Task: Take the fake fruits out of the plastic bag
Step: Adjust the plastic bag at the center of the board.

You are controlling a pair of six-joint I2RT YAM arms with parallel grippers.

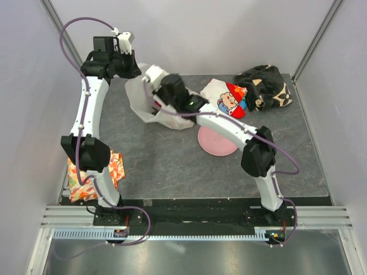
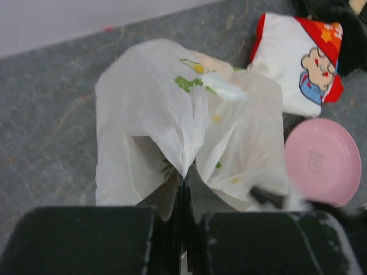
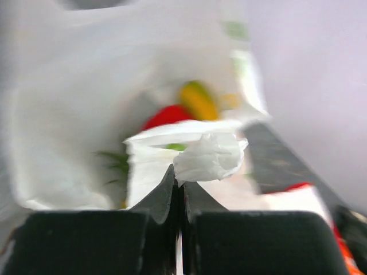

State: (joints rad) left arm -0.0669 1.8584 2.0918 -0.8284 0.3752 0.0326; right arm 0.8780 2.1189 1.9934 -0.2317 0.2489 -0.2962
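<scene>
The table (image 1: 172,172) is carrying the bag (image 1: 137,97) toward its far left corner, slumped, mouth gaping. The black cloth (image 1: 266,86) is lying in the far right corner and the white cloth (image 1: 226,97) along the far edge, just beside the bag. The orange cloth (image 1: 112,169) is lying at the near left corner, and the plate (image 1: 217,143) is sitting near the middle. The left gripper (image 2: 183,183) is pinching a fold of bag film, jaws shut; the right gripper (image 3: 178,180) is clamping a crumpled flap at the mouth. The fruits (image 3: 172,114) are sitting inside the bag, a yellow piece (image 3: 198,100) showing beside a red one.

Both grippers are holding only film, so pulling could be tearing it, or tipping fruits out to roll.

Bare surface is lying across the near half; the far edge is crowding the bag.
</scene>
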